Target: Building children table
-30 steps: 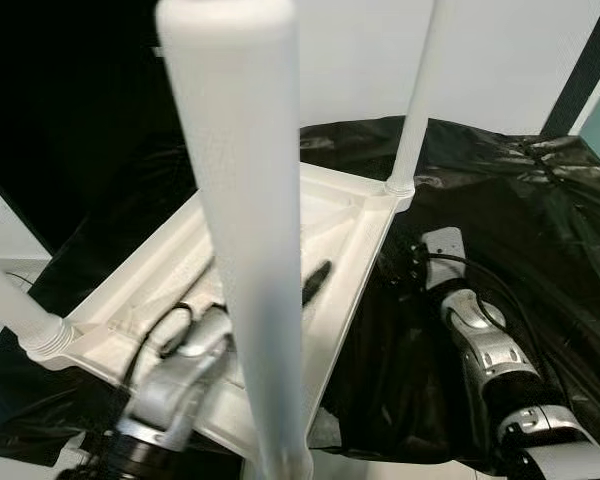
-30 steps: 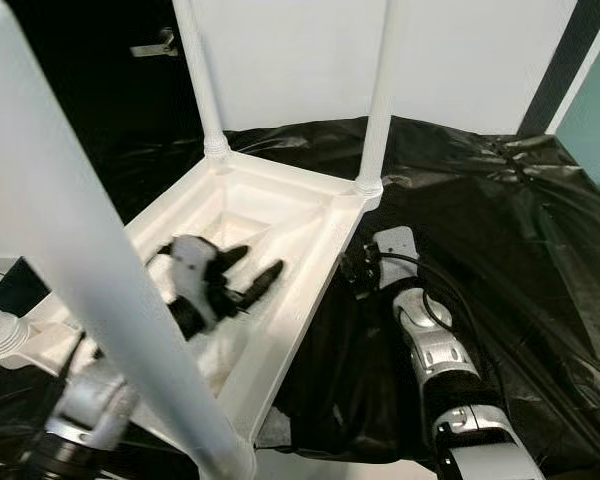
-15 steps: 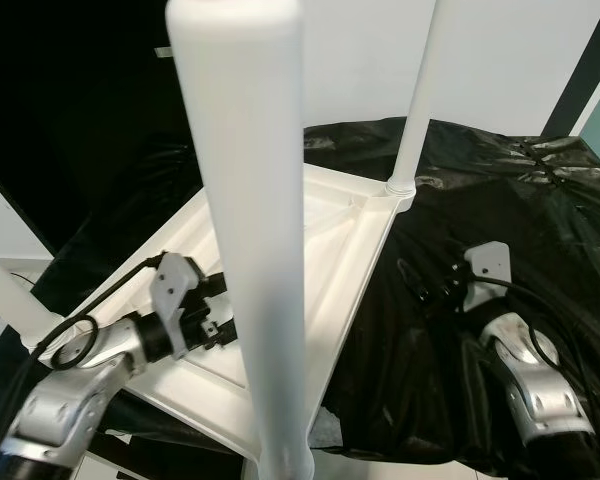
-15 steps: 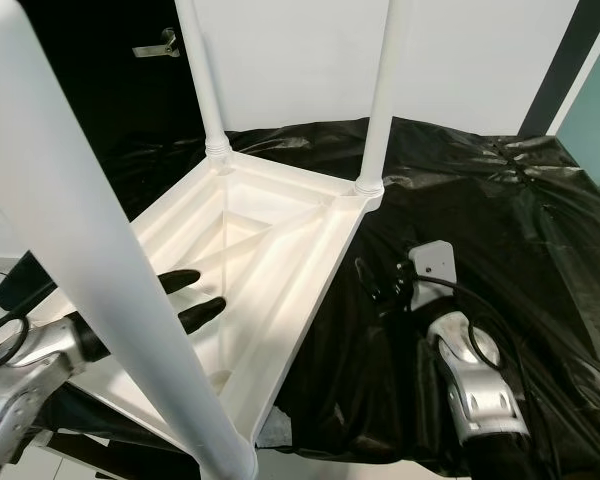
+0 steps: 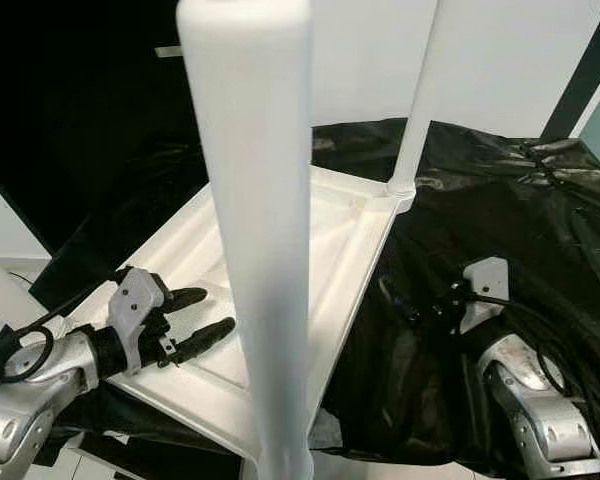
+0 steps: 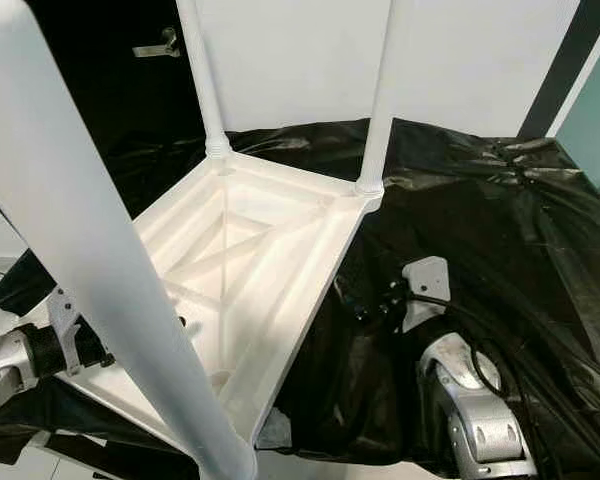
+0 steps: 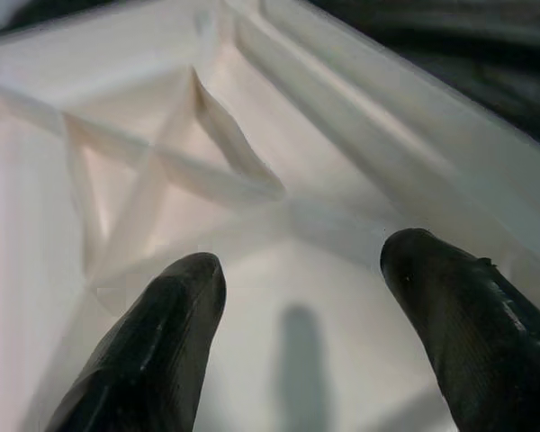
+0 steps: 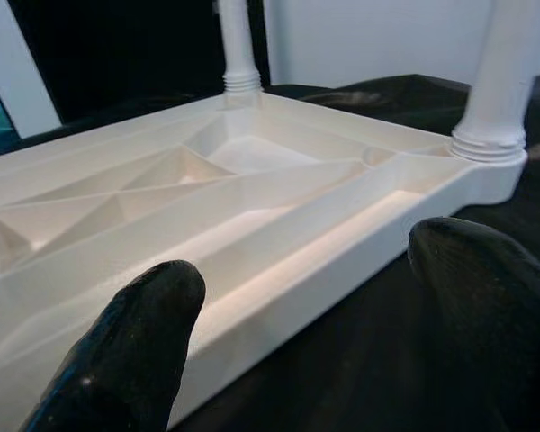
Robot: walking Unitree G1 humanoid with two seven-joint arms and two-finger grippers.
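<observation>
the left gripper (image 5: 193, 318), two long black fingers on a silver wrist with a white camera block, reaches in from the robot's left with its fingers spread apart and nothing between them; in the left wrist view the two black fingertips (image 7: 157, 333) hang just above the pale ribbed underside without clearly touching it. the surface under them is the white plastic children's table (image 6: 270, 262), turned upside down so that its tray-like underside, crossed by raised diagonal ribs, faces up. four round white plastic legs stand up from its corners: the nearest leg (image 5: 263, 240) rises close to the camera as a thick blurred column just beside the left gripper, two far legs (image 6: 204, 80) stand at the back corners, and the fourth sits at the near left corner. the right gripper (image 8: 297, 297) is also released, its two black fingers wide apart and holding nothing; the right wrist view looks between them along the long side rim of the table, which lies near but apart from them. the silver right arm (image 5: 525, 390) with its white camera block rests low on the robot's right, beside the table's edge. the table lies on a crumpled black plastic sheet (image 6: 480, 220) covering the surface, with a white wall (image 6: 460, 60) behind.
</observation>
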